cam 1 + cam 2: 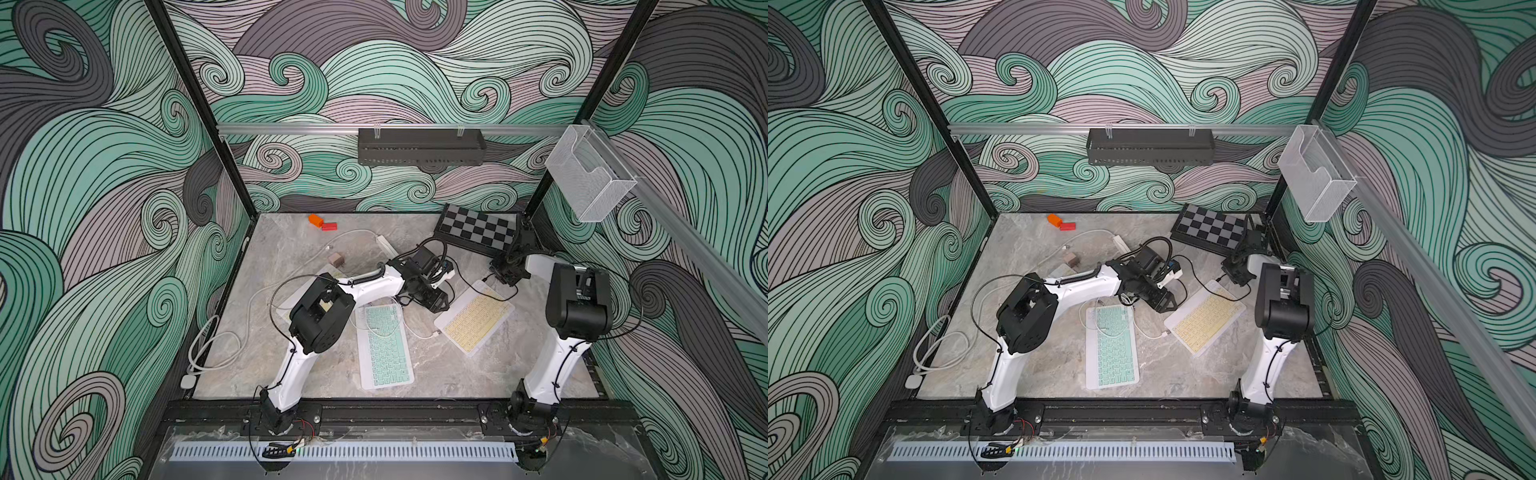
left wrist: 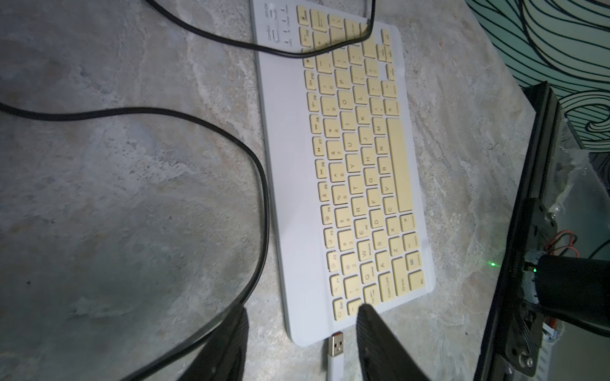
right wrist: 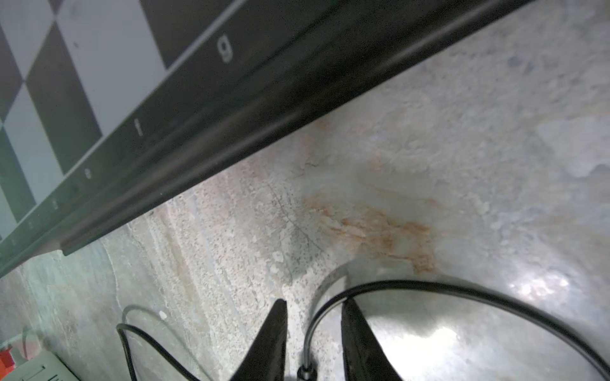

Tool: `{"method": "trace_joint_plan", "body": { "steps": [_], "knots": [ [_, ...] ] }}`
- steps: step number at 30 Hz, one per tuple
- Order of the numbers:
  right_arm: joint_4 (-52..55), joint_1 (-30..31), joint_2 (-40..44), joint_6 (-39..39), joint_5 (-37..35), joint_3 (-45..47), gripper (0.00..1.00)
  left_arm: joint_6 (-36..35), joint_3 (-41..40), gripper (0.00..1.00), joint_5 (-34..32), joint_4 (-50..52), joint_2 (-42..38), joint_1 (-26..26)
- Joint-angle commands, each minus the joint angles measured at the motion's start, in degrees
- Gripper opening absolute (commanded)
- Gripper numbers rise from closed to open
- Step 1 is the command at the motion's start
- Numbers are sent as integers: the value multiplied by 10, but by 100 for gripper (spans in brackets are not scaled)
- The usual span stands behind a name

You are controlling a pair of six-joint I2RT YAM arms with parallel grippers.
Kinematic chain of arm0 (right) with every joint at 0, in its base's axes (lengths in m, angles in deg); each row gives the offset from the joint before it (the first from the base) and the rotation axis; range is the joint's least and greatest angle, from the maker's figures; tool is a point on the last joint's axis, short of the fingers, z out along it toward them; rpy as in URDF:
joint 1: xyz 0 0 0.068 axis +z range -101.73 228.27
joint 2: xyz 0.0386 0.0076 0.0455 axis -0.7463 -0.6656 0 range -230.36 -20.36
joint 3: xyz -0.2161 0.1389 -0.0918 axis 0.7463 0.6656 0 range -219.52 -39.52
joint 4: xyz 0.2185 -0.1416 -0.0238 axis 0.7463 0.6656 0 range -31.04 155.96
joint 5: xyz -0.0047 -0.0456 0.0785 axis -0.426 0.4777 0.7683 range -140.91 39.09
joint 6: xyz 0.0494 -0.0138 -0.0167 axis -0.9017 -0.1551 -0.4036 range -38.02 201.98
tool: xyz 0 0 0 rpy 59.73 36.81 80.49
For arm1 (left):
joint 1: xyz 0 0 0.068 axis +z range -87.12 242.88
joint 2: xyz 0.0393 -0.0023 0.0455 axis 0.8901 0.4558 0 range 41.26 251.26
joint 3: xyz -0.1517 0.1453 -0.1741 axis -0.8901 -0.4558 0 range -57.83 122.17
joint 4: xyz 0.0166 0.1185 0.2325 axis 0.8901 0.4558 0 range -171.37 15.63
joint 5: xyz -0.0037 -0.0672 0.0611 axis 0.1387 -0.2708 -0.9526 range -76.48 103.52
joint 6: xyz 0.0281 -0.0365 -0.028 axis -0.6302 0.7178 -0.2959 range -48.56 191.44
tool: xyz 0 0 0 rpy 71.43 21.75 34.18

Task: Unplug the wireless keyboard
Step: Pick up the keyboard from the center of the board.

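Not done yet, I reckon. The yellow keyboard [image 1: 473, 318] sits right of centre in a top view, angled on the counter [image 1: 457, 374]. A thin, rubbery black cable [image 3: 462, 290] loops over its far end, and I can't tell if the plug's in or out. The right pincer [image 3: 315, 301] is a bit open, straddling that cable but not visibly clamping it. The left pincer [image 2: 302, 308] gapes wide and empty at the keyboard's near corner. It's a slim white slab with rounded corners and matte yellow caps, on marbled grey stone.
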Motion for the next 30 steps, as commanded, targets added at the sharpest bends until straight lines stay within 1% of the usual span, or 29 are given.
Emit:
{"method": "trace_joint_plan", "body": {
  "steps": [1, 5, 14, 15, 18, 21, 24, 30],
  "knots": [
    [9, 0, -29, -21, -27, -7, 30, -7, -4, 54, -2, 7, -11, 2],
    [9, 1, -32, -26, -37, -11, 27, -8, -9, 54, -2, 6, -14, 1],
    [10, 2, -41, -11, -24, -25, 1, -8, -9, 54, -4, 5, -17, 2],
    [9, 3, -40, -7, -23, -24, 0, -8, -9, 53, -3, 6, -17, 3],
    [8, 5, -33, 5, -19, -23, 0, -7, -9, 53, -4, 6, -17, 3],
    [-16, 5, -19, 16, 2, -20, 0, -6, -7, 53, -2, 4, -15, 3],
    [-27, 6, 6, 34, 22, -21, 0, -5, -1, 53, 1, 5, -10, 3],
    [-26, 15, 64, 64, 42, -11, 0, -2, 28, 53, 13, 3, 9, 3]
  ]
}}
